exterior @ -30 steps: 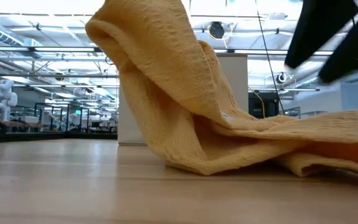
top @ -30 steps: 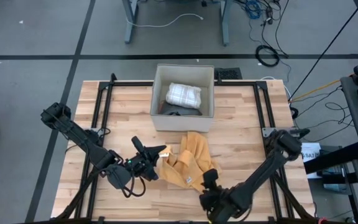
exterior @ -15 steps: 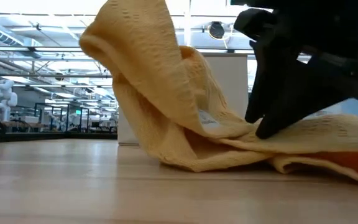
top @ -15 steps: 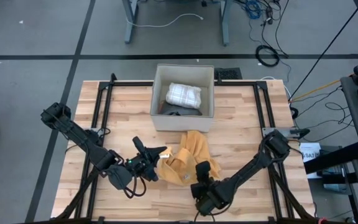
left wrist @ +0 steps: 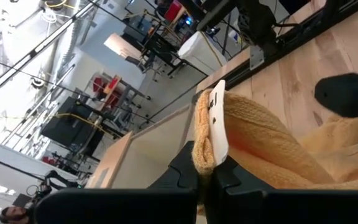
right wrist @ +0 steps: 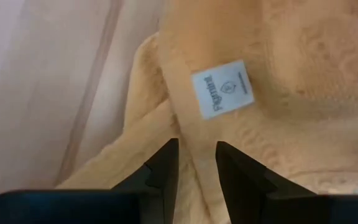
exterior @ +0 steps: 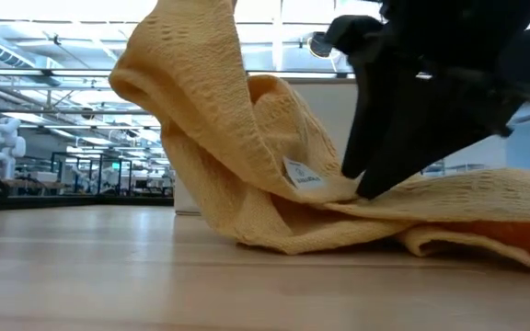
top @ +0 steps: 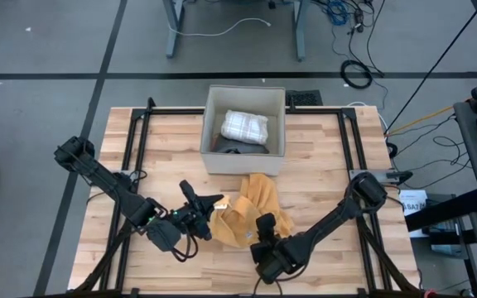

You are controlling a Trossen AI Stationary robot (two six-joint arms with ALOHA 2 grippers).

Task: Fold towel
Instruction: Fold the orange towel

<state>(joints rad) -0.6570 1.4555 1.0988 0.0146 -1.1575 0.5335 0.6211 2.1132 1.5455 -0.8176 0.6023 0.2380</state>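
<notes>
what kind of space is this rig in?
Likely a robotics lab or industrial hall: open ceiling with strip lights, a white humanoid robot in the background, loose cables on the grey floor.

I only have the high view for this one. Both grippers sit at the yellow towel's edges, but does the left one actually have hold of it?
Observer: Yes. In the left wrist view the left gripper is shut on a bunched towel edge beside a white tag.
Operator: And the right gripper?
Observer: The right wrist view shows a towel edge running between the fingers of the right gripper, near a second label.
Operator: Is the towel flat on the table?
Observer: No. The low view shows its left part lifted high, the rest lying in folds on the table.
</notes>
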